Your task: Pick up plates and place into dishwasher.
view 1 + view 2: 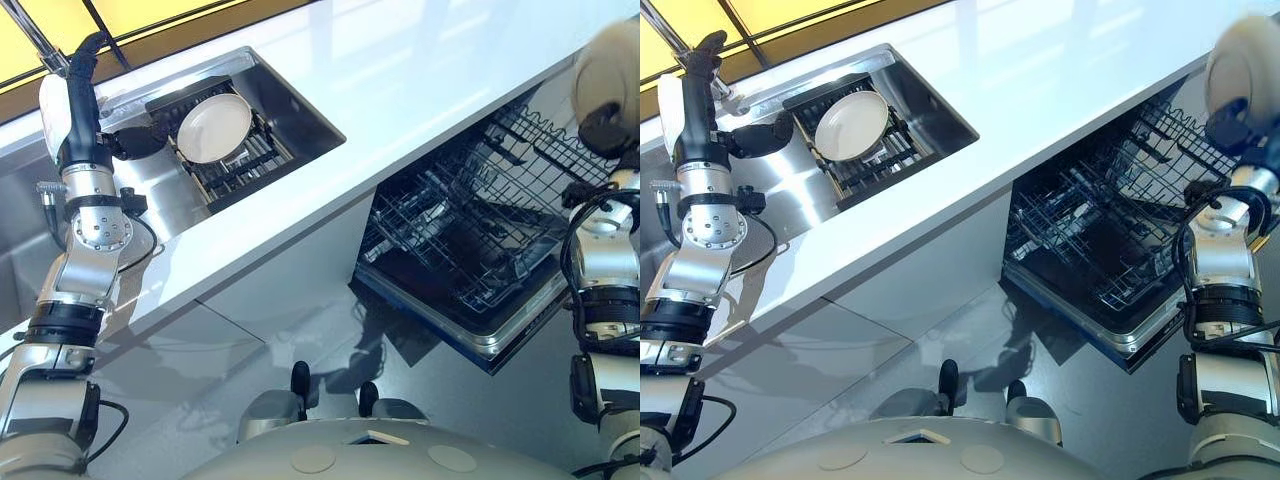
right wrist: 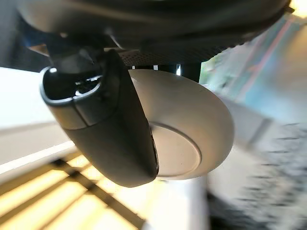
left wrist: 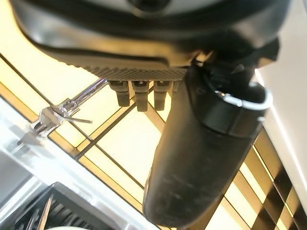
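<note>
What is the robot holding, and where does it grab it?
The right hand holds a white plate by its rim, thumb across the underside, above the dishwasher rack. The left hand holds nothing.

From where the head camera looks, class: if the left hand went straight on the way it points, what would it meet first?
Probably the yellow window: the left hand points up past the sink toward it, though depth is unclear.

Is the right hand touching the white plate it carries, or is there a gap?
Touching. In the right wrist view, the right hand presses its thumb across the white plate, pinching it against the fingers behind.
</note>
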